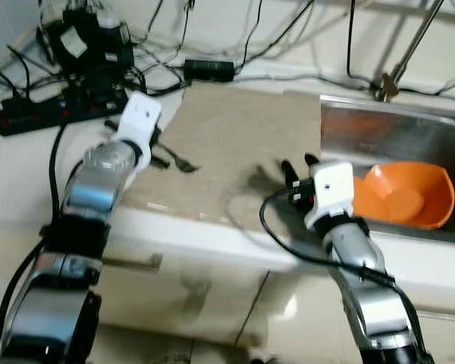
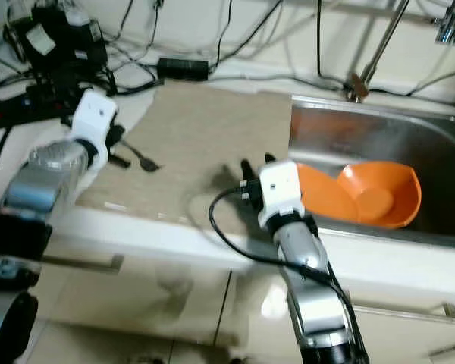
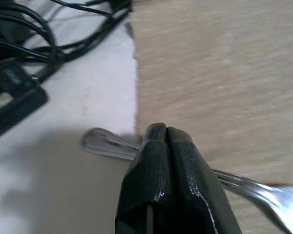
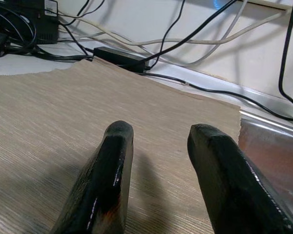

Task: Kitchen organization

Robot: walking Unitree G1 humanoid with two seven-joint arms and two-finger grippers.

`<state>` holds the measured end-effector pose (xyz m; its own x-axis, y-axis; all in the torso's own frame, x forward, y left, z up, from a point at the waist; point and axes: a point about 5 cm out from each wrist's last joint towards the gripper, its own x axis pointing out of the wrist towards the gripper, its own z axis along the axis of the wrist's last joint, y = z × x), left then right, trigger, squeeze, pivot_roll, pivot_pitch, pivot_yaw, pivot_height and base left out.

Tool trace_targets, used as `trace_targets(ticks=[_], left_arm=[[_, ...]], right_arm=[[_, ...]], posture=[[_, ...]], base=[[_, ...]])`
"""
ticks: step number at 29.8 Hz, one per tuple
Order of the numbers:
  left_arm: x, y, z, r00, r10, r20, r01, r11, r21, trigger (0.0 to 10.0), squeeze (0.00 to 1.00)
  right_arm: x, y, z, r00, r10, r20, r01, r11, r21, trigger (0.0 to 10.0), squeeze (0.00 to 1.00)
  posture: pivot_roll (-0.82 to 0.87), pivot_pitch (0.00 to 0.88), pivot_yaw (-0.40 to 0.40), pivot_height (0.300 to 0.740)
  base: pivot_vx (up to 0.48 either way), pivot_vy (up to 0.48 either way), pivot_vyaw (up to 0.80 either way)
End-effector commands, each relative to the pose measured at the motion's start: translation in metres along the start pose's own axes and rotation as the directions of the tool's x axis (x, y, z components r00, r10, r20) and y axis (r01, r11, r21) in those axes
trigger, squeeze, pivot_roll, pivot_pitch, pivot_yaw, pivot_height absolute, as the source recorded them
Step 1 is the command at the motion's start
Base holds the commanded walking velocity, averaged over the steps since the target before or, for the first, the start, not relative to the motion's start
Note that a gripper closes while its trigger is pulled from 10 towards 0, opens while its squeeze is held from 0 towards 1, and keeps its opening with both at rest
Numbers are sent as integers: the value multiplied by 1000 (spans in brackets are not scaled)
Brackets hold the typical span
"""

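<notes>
Up top, from my head, my left claw (image 1: 158, 149) sits low at the mat's (image 1: 235, 136) edge on the bench (image 1: 30, 182), over one fork (image 1: 183, 163); my right claw (image 1: 297, 168) hovers by the sink (image 1: 394, 129), where two orange bowls (image 1: 409, 193) lie. At the left wrist, my fingers (image 3: 161, 165) look shut above the fork's (image 3: 107, 145) handle, so I judge the fork is not in my grip. At the right wrist, my fingers (image 4: 107, 170) stand apart, holding nothing.
</notes>
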<state>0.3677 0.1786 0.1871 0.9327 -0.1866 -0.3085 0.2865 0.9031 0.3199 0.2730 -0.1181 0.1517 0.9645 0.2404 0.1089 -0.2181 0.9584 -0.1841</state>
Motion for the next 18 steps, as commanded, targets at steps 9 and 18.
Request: trace_targets(ticks=[9,18], left_arm=[[4,-22,4,993,-111,-35,111,994,-7,10000,0],[8,-44,3,973,-222,-69,222,975,-8,10000,0]], right_arm=[[2,-1,2,1000,5,8,-5,1000,4,10000,0],[1,-2,2,1000,0,8,0,1000,4,10000,0]], posture=[[2,5,-63,732],[-10,4,-57,732]], base=[[0,0,0],[0,0,0]])
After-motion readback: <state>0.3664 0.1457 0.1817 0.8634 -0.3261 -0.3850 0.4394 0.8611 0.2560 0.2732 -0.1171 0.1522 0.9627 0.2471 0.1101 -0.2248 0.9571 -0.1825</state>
